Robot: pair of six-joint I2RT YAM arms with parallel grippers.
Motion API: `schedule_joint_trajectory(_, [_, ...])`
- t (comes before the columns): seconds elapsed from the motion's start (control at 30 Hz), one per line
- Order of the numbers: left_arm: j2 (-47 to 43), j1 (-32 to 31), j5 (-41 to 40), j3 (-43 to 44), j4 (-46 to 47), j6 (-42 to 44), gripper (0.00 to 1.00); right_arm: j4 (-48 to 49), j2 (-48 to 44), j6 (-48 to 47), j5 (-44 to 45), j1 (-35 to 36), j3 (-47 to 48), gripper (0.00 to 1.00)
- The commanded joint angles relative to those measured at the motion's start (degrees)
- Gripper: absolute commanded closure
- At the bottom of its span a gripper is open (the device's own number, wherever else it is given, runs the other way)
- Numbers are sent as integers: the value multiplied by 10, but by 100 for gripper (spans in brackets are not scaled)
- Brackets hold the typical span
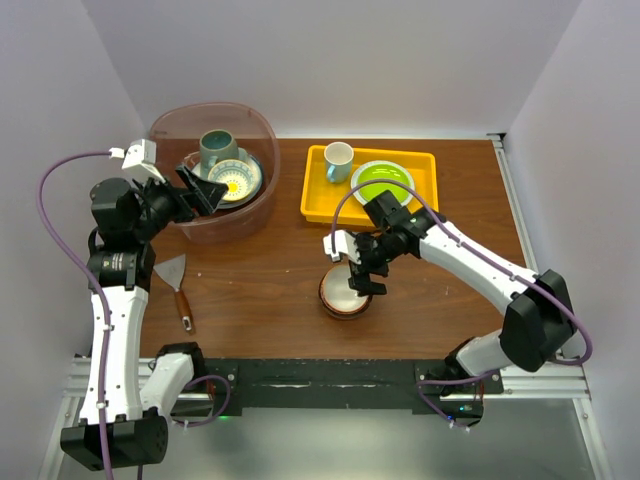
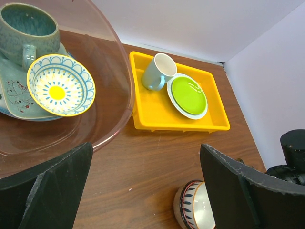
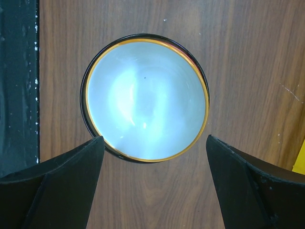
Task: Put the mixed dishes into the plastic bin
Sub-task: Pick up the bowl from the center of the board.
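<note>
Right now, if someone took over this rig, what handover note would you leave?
Left pincer: open, empty, by the plastic bin's rim.
Right pincer: open, empty, over the striped bowl, which stands on the table.
Done: teal mug and patterned bowl sit in the bin on stacked dishes.
Remaining: grasp the striped bowl and bin it.
</note>
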Motion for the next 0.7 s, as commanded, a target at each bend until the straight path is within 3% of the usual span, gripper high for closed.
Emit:
schedule_joint_trajectory(0.0, [-7, -4, 7, -4, 3, 5, 0, 18, 1, 17, -15, -4, 3, 8])
schedule_joint_trajectory(0.37, [-7, -3, 13, -5, 6, 6, 0, 37, 29, 40, -25, -25, 15, 11])
schedule_joint_trajectory(0.47, [-7, -4, 15, -7, 8, 6, 0, 68, 40, 73, -17, -25, 15, 16])
schedule_joint_trajectory(0.67, [-4, -4, 20, -6, 9, 5, 0, 136, 64, 133, 28, -24, 18, 36])
